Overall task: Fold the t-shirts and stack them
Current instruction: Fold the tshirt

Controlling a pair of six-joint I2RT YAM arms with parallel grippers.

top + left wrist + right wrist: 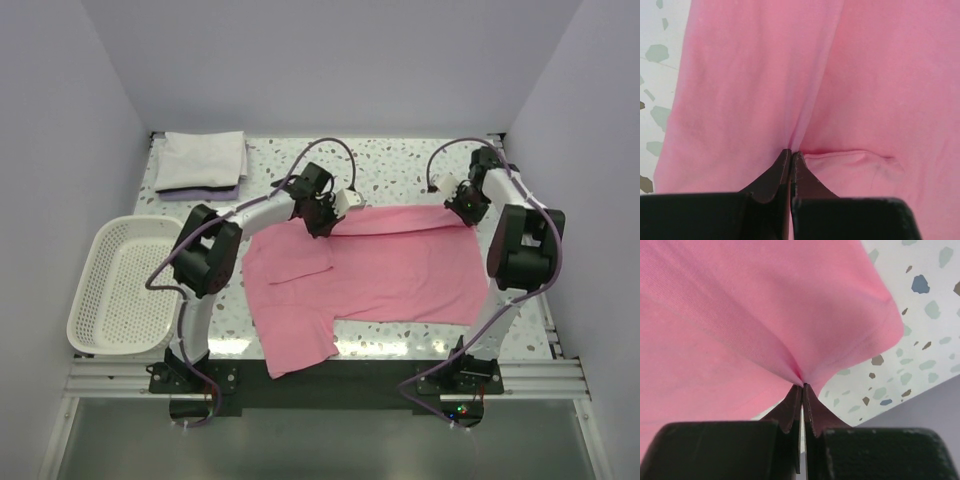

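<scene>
A pink t-shirt (380,270) lies spread over the middle of the speckled table, one sleeve hanging toward the near edge. Well in from the shirt's far left corner my left gripper (322,222) is shut on a pinch of its cloth (805,100). My right gripper (463,208) grips the far right corner, and the pink cloth (765,325) puckers into its closed tips. In each wrist view the dark fingers (775,175) (790,410) meet with fabric drawn up between them. A folded white t-shirt (203,162) rests at the far left corner of the table.
A white mesh basket (118,285) stands at the left edge of the table. Walls close in on the left, right and back. The far edge of the pink shirt forms a raised fold (400,220) between the two grippers.
</scene>
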